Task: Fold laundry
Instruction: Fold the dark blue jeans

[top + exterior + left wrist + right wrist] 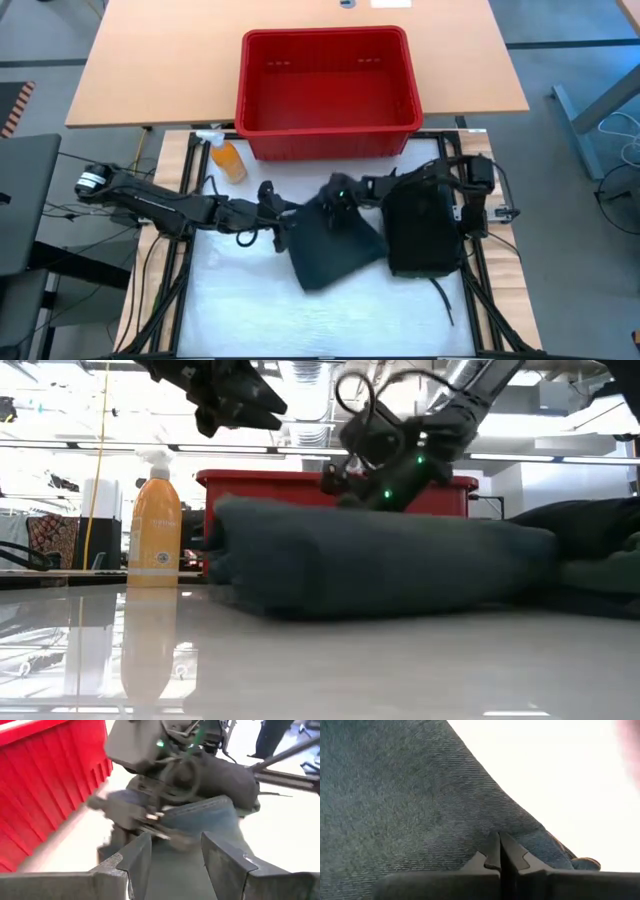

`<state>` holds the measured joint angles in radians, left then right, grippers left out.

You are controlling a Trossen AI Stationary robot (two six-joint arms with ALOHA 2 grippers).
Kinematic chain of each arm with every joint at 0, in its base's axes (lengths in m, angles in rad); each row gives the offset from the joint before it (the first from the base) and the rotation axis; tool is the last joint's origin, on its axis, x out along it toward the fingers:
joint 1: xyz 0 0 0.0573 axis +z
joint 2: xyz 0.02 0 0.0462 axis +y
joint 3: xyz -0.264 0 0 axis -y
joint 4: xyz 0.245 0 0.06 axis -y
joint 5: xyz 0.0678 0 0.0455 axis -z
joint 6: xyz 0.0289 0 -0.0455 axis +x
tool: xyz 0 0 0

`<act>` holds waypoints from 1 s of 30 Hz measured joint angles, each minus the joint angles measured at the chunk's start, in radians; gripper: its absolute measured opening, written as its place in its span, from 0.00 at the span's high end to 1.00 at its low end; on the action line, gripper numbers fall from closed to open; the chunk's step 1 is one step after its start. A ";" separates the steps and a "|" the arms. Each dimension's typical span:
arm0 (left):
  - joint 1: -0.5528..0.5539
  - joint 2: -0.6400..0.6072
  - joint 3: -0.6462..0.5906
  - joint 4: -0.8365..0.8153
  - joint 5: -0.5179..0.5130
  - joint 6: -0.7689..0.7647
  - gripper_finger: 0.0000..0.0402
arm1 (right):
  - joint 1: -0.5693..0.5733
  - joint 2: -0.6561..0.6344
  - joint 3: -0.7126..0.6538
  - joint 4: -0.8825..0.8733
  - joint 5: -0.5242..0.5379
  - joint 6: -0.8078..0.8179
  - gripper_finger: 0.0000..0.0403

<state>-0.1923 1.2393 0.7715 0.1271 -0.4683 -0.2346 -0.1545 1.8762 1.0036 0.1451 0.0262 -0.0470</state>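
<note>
Soft, dark cloth is the whole job here: a folded garment (335,245) lies near the middle of the bench (250,320), and a heap of dark laundry (422,228) sits just beside it toward the right edge. Both look light and limp, likely to sag and slide on the glossy white top, so I judge the best hold is a pinch at a hem or corner, with the fold's thick edge left flat.

Behind the bench stands a wooden table (150,70) carrying a red basket (330,125), which shows nothing inside from above. An orange spray bottle (226,158) stands upright at the bench's far left, well apart from the cloth.

The left gripper (272,215) hovers at the garment's left edge, its fingers (137,860) parted with nothing between them (the wrist view shows bare cloth ahead). The right gripper (499,851) is at the garment's far edge with its tips pressed together; they rest on the weave, but whether a fold is caught I cannot tell.

Beyond, the room is bright, with ceiling lights and grey floor; cables run along the bench frame.
</note>
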 joint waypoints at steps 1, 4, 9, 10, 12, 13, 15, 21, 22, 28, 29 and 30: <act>-0.004 -0.011 0.000 -0.018 0.000 0.002 0.60 | 0.025 0.007 0.015 -0.001 -0.044 -0.013 0.97; -0.020 -0.030 0.000 -0.068 0.001 -0.009 0.60 | 0.099 0.003 0.052 -0.015 -0.109 -0.066 0.97; -0.059 -0.011 -0.011 -0.096 0.071 -0.028 0.60 | 0.174 -0.111 0.096 -0.049 -0.089 -0.111 0.97; -0.068 0.001 -0.021 -0.081 0.084 -0.037 0.60 | 0.181 -0.150 0.098 -0.064 -0.087 -0.107 0.97; -0.087 0.038 -0.039 -0.023 0.110 -0.041 0.60 | 0.204 -0.225 0.097 -0.111 -0.083 -0.094 0.97; -0.097 0.062 -0.043 0.004 0.127 -0.040 0.60 | 0.220 -0.262 0.097 -0.131 -0.080 -0.081 0.97; -0.114 0.116 -0.049 0.066 0.170 -0.034 0.60 | 0.261 -0.335 0.096 -0.189 -0.080 -0.036 0.97; -0.144 0.278 -0.053 0.067 0.266 -0.073 0.60 | 0.439 -0.460 0.035 -0.358 0.071 0.176 0.97; -0.147 0.300 -0.053 0.053 0.261 -0.090 0.60 | 0.472 -0.457 0.006 -0.348 0.135 0.217 0.97; -0.169 0.453 -0.050 0.065 0.232 -0.176 0.60 | 0.569 -0.346 -0.108 -0.208 0.333 0.375 0.97; -0.174 0.476 -0.048 0.081 0.229 -0.193 0.60 | 0.570 -0.321 -0.109 -0.202 0.365 0.384 0.97; -0.178 0.499 -0.047 0.093 0.226 -0.216 0.60 | 0.568 -0.296 -0.109 -0.194 0.406 0.388 0.97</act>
<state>-0.3702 1.7379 0.7242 0.2202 -0.2422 -0.4503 0.4132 1.5801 0.8947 -0.0488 0.4318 0.3409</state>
